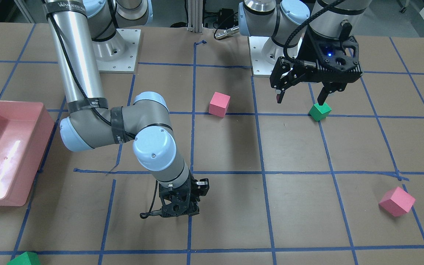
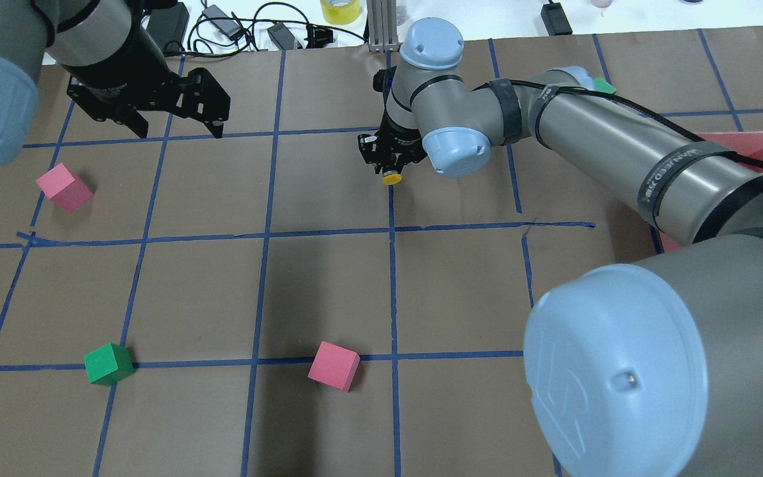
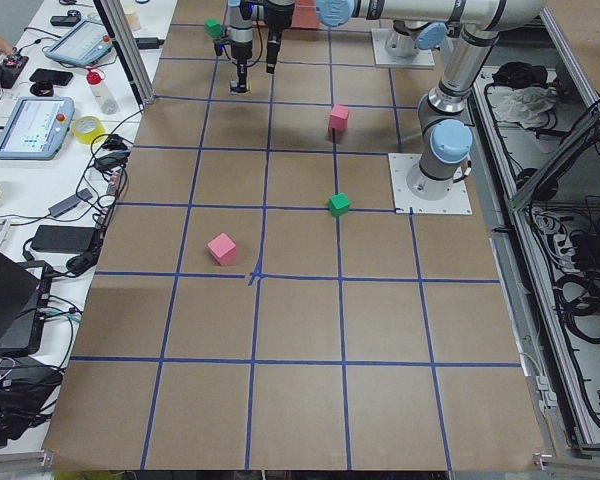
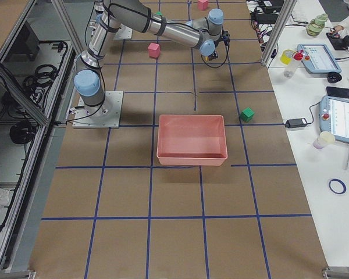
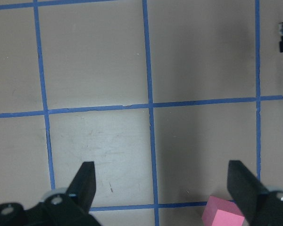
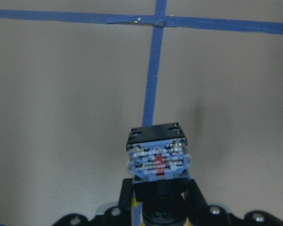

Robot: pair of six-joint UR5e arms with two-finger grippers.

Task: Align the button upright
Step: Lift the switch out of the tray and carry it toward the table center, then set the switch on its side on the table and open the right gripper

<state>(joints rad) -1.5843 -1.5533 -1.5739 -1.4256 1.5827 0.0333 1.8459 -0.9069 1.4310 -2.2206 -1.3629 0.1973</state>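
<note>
Right end effector [image 6: 159, 195] around cylindrical button [image 6: 158, 160]

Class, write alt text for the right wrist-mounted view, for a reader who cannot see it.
The right tool grips the button from both sides, with the button's black-and-blue base end facing the camera. Behind it lies the brown table, crossed by blue tape lines.
</note>
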